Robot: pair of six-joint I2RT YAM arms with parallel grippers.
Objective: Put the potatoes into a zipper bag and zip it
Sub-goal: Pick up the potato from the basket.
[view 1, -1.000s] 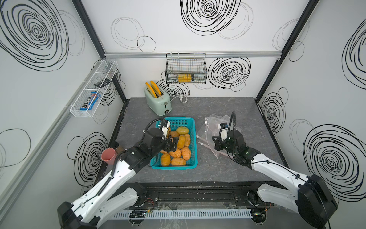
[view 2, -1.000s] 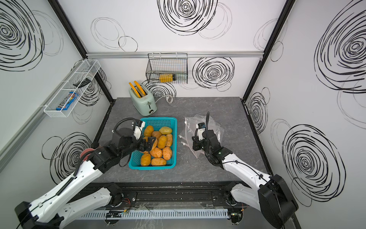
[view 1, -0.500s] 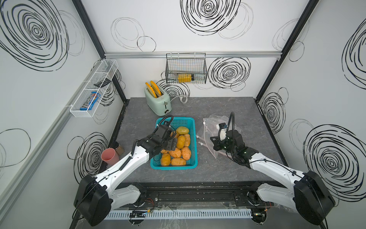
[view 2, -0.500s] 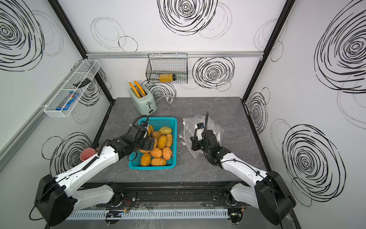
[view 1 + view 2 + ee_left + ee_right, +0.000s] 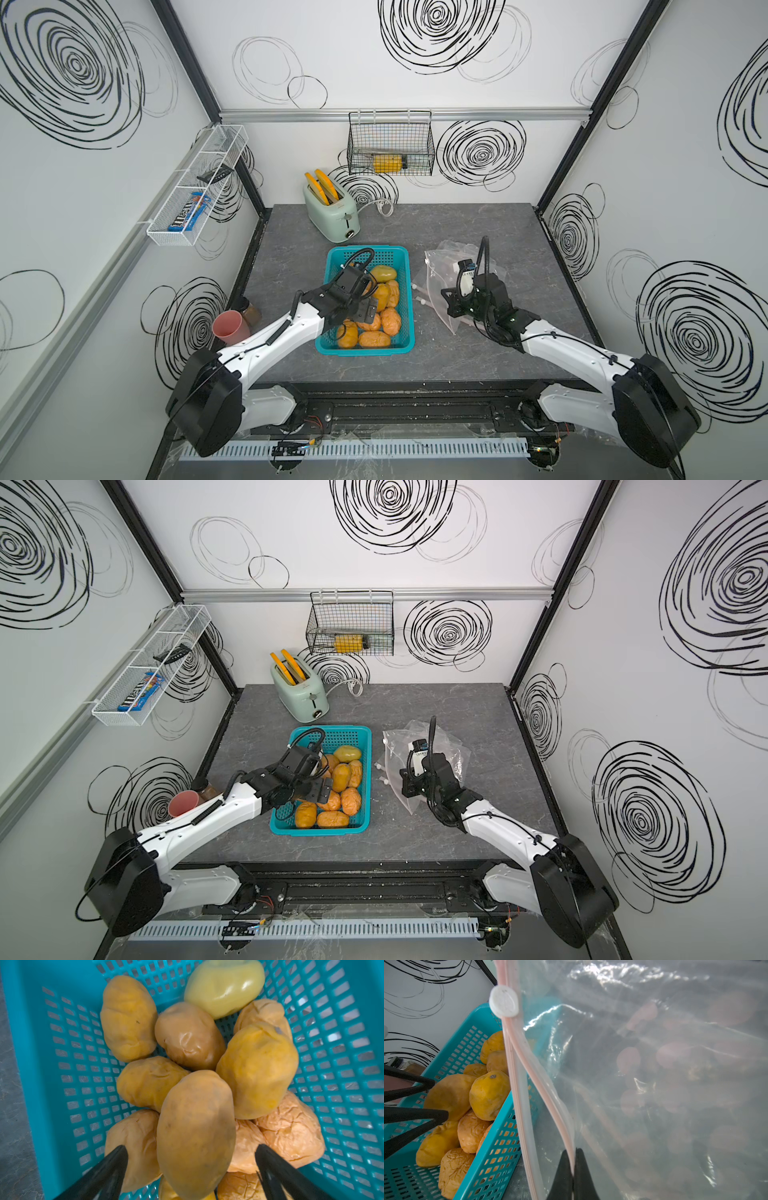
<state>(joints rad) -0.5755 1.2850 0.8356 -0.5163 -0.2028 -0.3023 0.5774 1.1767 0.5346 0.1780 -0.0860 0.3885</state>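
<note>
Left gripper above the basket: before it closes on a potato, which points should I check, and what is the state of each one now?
1. The left gripper is open: ok, its jaws stand wide.
2. One potato lies between its fingers: ok. Contact: cannot tell.
3. The neighbouring potatoes are clear of the fingers: cannot tell, they lie close on both sides.
4. The right gripper is shut on the edge of the zipper bag: ok.
5. The bag mouth is open enough for a potato: cannot tell; the strips part below the slider.
</note>
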